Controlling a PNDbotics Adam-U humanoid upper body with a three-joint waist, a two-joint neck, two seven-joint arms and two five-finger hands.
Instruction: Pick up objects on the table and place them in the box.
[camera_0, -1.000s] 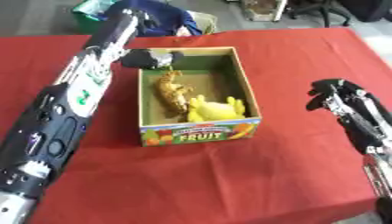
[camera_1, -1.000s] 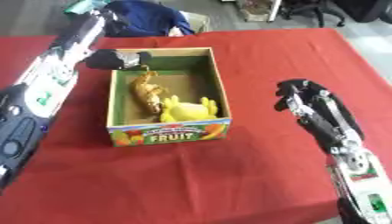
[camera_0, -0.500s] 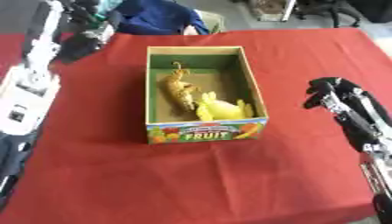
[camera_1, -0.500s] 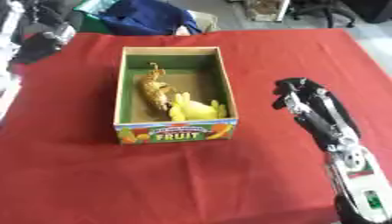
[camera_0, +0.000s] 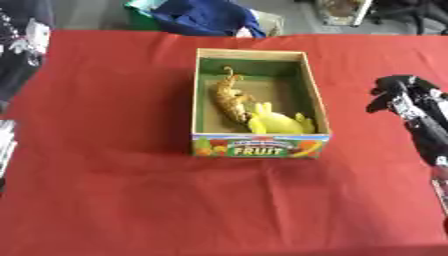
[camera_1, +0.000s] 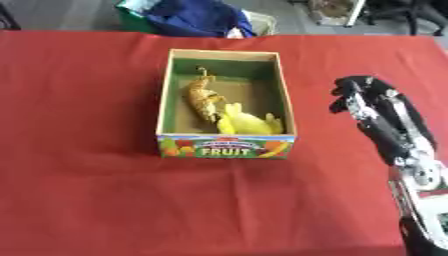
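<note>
Two toys lie inside the open cardboard box (camera_1: 225, 145) whose front panel shows printed fruit and the word FRUIT: a spotted tan animal figure (camera_1: 202, 96) stretched lengthwise along the box's left inner wall, and a soft yellow toy (camera_1: 244, 122) at the near end, touching the animal's lower end. The box has a green lining and a brown floor, and it stands about mid-width on the red-covered worktop (camera_1: 105, 190), nearer the far edge than the near one, its long sides running away from the camera.

To the right of the box, well apart from it, the black right robot hand (camera_1: 360, 96) hangs over the red cloth near the worktop's right edge, its fingers curled inward with nothing in them; its black and silver forearm runs down toward the near right corner. At the left edge of the left eye view a dark arm section (camera_0: 19, 55) with pale markings shows, and the left robot hand itself is partly in sight at the top left corner.

Beyond the far edge, a blue bundle of fabric (camera_1: 197, 17) rests in a green bin.
</note>
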